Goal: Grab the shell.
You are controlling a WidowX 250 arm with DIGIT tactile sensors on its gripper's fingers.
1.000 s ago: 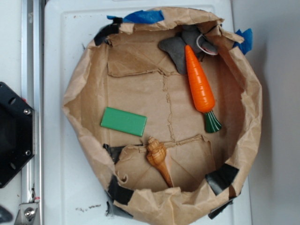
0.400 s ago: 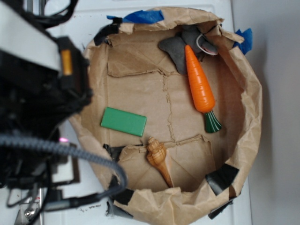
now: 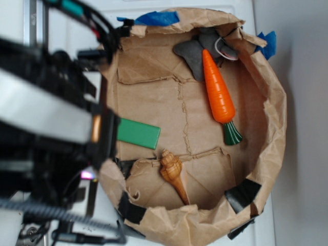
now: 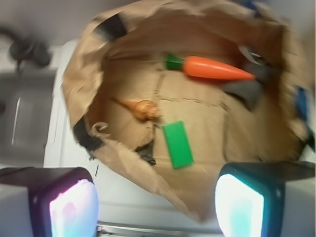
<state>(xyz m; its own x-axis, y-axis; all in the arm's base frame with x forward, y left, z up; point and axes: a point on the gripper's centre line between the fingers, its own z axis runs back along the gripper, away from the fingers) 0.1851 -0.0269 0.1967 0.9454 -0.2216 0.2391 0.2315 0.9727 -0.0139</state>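
Exterior view, seen from above: a paper basin rests on a tabletop. Inside it, the shell lies near the lower rim, head toward the centre, tail pointing to the rim. A flat block lies to the upper left of the shell, apart from it. A carrot lies in the upper right part, well apart from the shell, its tip resting on a piece of cloth at the upper rim. The arm overhangs the left rim, covering the block's left end. Wrist view: the gripper hangs outside the basin's near rim, its fingers spread apart, with block and shell beyond it.
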